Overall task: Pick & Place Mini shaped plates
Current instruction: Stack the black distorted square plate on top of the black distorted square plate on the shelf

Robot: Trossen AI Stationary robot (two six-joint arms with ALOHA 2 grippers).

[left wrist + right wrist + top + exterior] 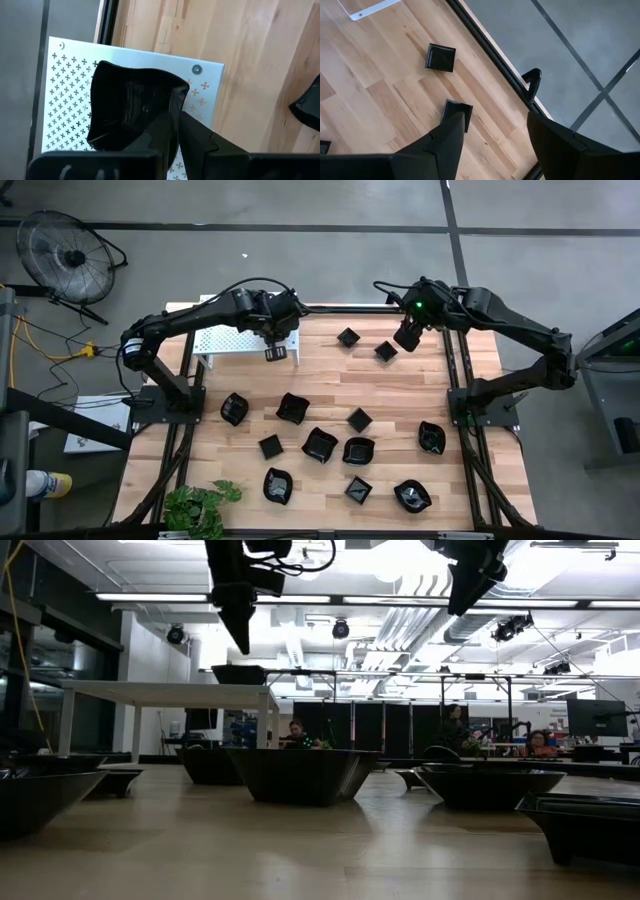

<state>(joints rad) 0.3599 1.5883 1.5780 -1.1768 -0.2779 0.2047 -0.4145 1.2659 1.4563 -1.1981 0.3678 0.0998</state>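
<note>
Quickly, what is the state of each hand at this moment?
Left hand: nearly closed, empty, above a black plate on the white shelf.
Right hand: open, empty, above a small square plate.

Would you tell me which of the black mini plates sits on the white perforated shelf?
The wavy-edged plate at the left hand; all others lie on the wooden table.

Overhead, table-level, two close wrist views
</note>
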